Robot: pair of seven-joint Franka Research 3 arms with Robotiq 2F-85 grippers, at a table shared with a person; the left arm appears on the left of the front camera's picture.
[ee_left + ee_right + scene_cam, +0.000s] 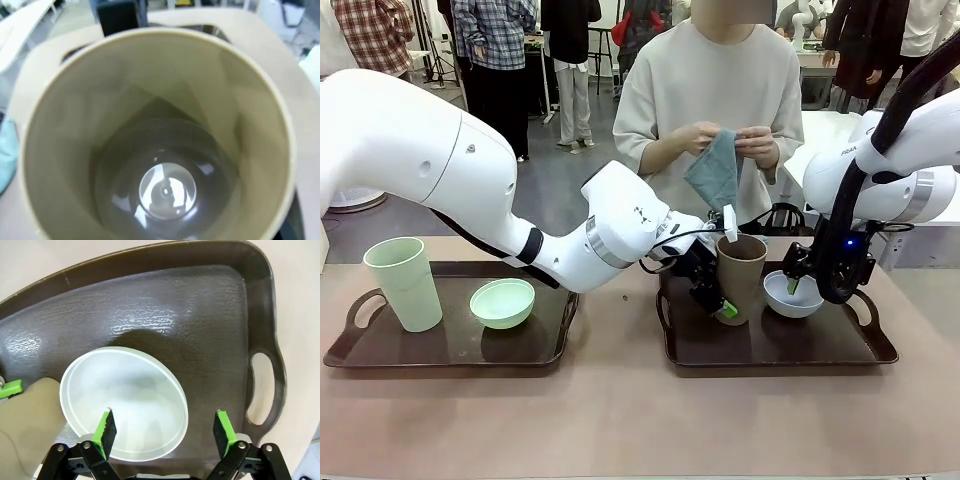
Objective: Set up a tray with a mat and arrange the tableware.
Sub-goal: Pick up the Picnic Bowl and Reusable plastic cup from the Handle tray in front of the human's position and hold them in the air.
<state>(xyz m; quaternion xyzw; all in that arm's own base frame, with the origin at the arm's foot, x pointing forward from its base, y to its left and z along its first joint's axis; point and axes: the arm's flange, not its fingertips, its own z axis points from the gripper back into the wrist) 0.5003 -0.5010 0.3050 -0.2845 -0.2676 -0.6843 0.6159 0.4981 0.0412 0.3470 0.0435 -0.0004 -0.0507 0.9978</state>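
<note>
Brown cup (741,272) stands upright on the right-hand tray (840,352), with the left fingers (725,311) low at its flank; I cannot tell whether they grip it. Just beside the cup, the white bowl (125,400) sits under the open right fingers (106,426), which straddle its rim.

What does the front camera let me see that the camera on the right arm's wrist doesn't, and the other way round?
Front: a person's hands holding a grey-green cloth, and a second tray with a green cup and green bowl.
Right wrist: a top-down close-up of the right gripper, open, straddling the rim of the white bowl.
Both: that white bowl, the brown cup beside it, and their dark tray.
</note>
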